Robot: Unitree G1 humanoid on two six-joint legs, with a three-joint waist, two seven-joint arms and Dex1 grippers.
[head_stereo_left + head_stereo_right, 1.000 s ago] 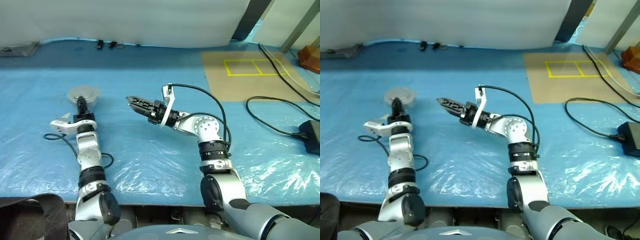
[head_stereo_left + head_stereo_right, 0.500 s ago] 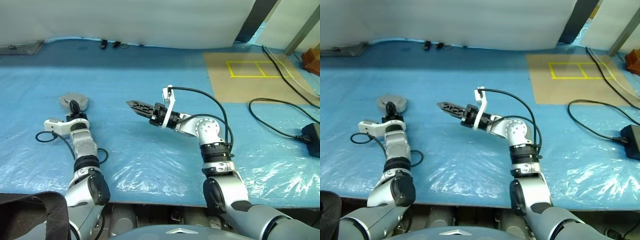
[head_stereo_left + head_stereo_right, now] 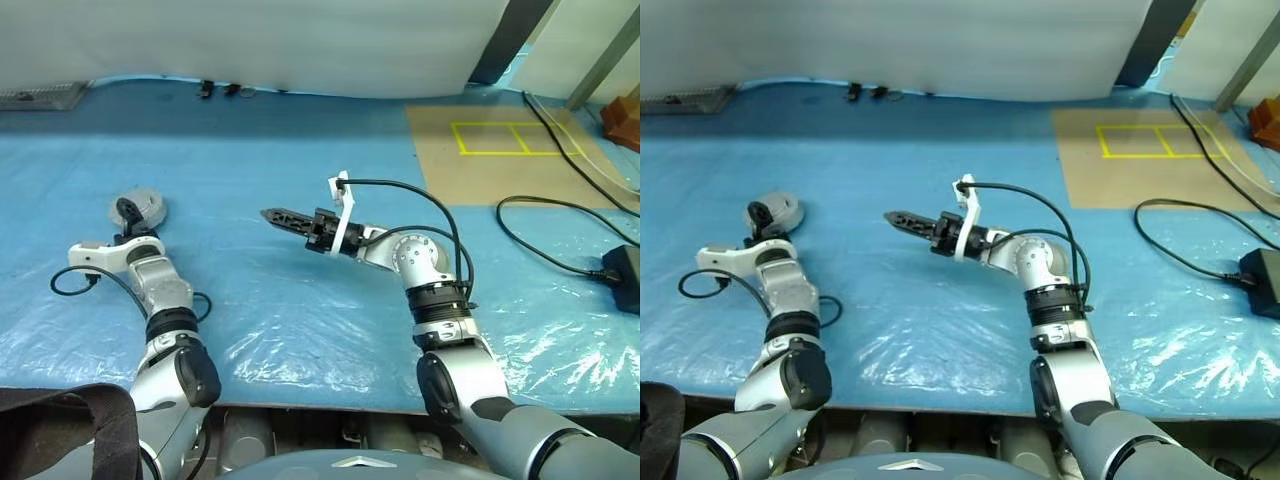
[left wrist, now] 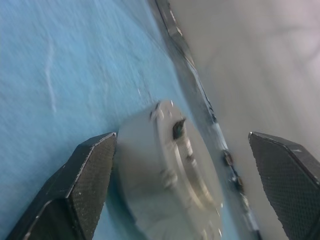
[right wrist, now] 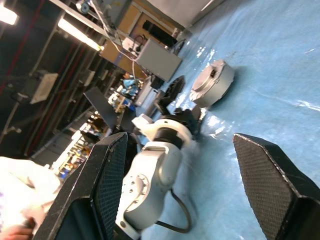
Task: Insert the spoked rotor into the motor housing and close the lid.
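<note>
The left tool (image 3: pixel 124 208) sits at about nine o'clock on the blue worktop (image 3: pixel 300 300), its fingers (image 4: pixel 75 195) spread wide with nothing clamped. The motor housing (image 3: pixel 143 205) lies between them in the left wrist view, one finger close against its side, the other well apart from it. The lid (image 4: pixel 192 165) appears to be down on the housing already, so the step in hand looks like letting go and clearing away. To do that well, the left tool should back straight out along its own line, keeping both fingers off the rim so the puck is not dragged or tipped on the slippery plastic sheet. A sideways swing risks knocking the housing, which lies loose on the sheet.

The housing is a short round silver-grey puck, lying flat near the left tool, just beyond its fingertips in the head views. Its upper face is pale and plain, with a raised ring and a few small dark marks near the edge; a thin seam seems to run round the side where lid meets body. No copper windings or spoked wheel are on view, which suits a closed case, though whether the lid is fully seated cannot be told.

The right tool (image 3: pixel 285 216) hovers near the middle of the worktop, pointing towards nine o'clock, released and carrying nothing, well apart from the housing.
</note>
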